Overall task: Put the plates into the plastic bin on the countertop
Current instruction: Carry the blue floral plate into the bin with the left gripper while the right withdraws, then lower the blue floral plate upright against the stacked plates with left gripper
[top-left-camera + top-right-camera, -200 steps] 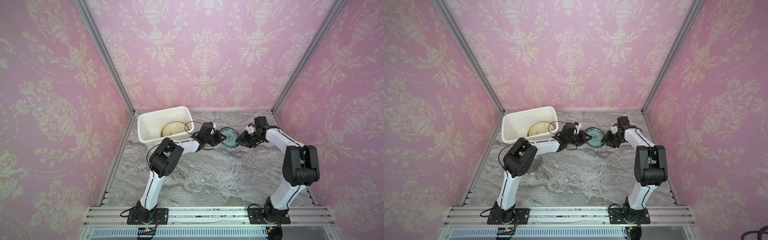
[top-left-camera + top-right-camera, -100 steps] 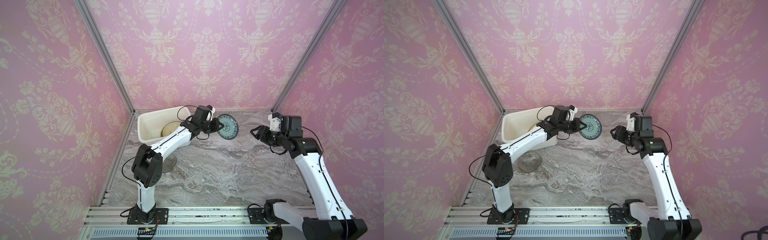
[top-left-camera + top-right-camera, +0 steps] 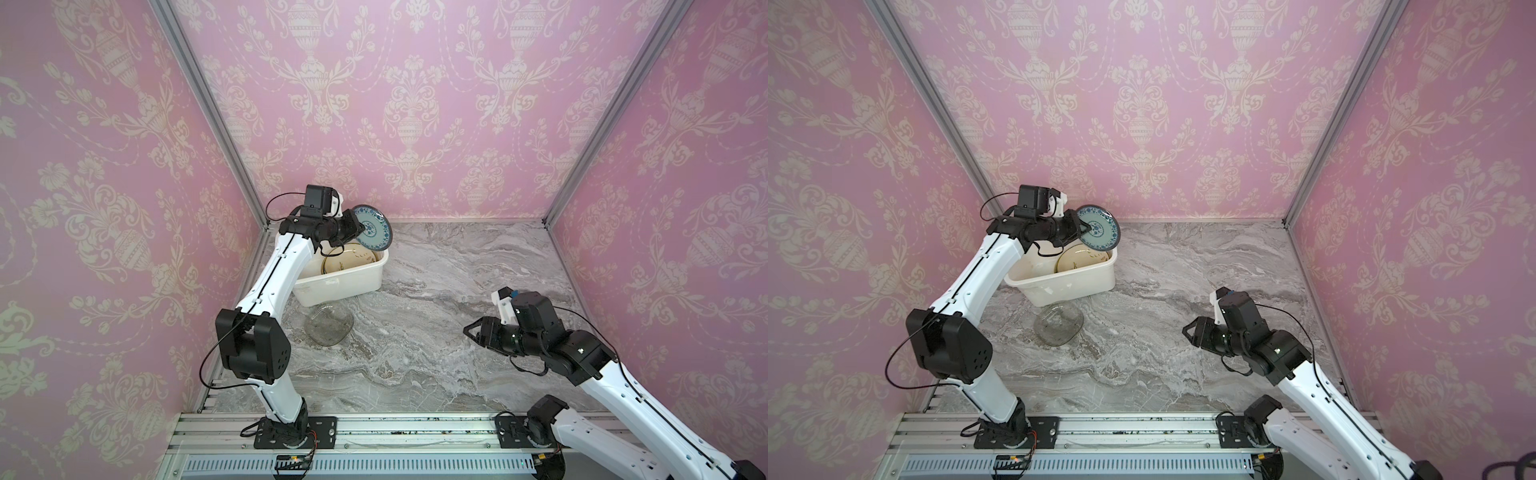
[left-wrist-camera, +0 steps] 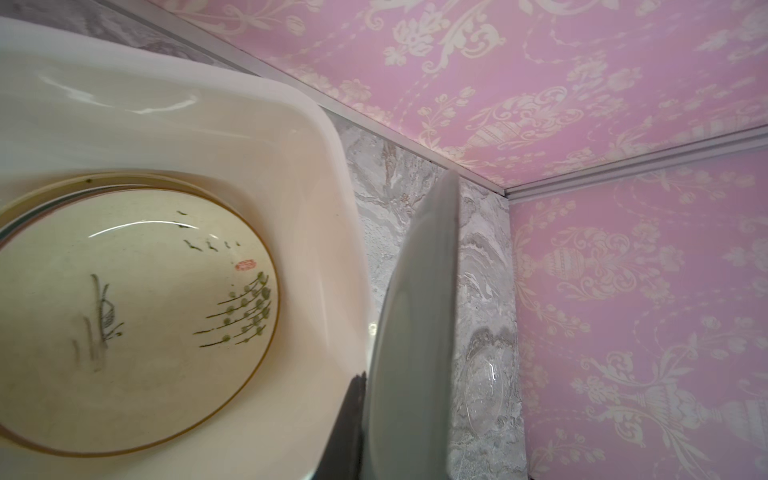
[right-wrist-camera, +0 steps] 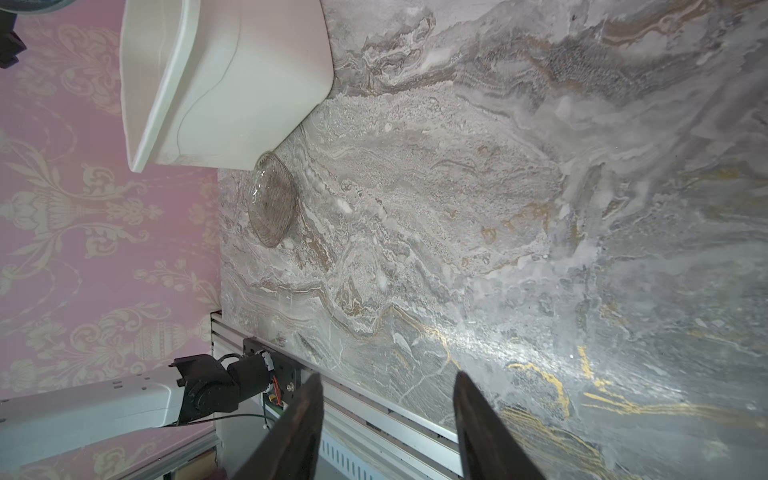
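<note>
A: So, where does the job stand on the countertop point(image 3: 457, 270)?

B: At the plastic bin point(image 3: 340, 286), likely mid-placement. The left gripper point(image 3: 358, 227) is clamped on the blue-patterned plate point(image 3: 374, 232), held on edge above the bin's far corner. Next it probably needs lowering inside, then release.

A: Anything in the way?

B: A cream plate point(image 3: 349, 259) lies inside the bin. The clear glass plate point(image 3: 328, 326) waits just beside the bin's front wall. The right gripper point(image 3: 471, 330) hangs well apart, jaws spread and empty.

Pink wallpaper point(image 3: 415, 104) with a cream urn-and-garland pattern on 3 walls, behind and to both sides of the aluminium base rail point(image 3: 415, 430), 2 slanting aluminium corner posts point(image 3: 210, 112) beyond the rail, white slotted duct point(image 3: 415, 466) just in front of the rail
</note>
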Motion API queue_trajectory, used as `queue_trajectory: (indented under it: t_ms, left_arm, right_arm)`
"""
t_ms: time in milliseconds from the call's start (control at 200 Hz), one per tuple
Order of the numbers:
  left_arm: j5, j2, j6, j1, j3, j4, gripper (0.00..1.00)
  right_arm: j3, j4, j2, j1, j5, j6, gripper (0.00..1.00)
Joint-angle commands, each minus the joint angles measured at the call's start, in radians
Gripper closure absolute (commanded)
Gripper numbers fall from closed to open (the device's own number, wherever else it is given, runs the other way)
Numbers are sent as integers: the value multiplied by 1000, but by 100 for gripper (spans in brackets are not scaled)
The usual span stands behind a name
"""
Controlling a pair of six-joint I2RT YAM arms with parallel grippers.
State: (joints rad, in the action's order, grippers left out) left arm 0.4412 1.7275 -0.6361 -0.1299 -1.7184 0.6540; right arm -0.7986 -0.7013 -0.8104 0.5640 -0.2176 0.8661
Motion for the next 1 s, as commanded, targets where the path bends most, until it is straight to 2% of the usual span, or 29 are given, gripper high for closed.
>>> queue_trajectory:
  t_ms: [0, 140, 320, 640, 996]
  left_arm:
    - [-18, -28, 27, 70, 27, 64, 100]
    - [27, -29, -26, 134, 120, -11, 100]
    - [72, -10, -18, 140, 161, -27, 97]
    - [10, 64, 39, 143, 177, 11, 96]
    - [55, 164, -4, 143, 184, -46, 95]
  right_arm:
    - [-1, 87, -78, 29, 66, 47, 49]
    - [-119, 83, -240, 57, 65, 9, 49]
    - [-248, 22, -371, 84, 72, -39, 49]
    - [-193, 65, -332, 91, 98, 2, 49]
    - [-174, 22, -303, 91, 126, -25, 49]
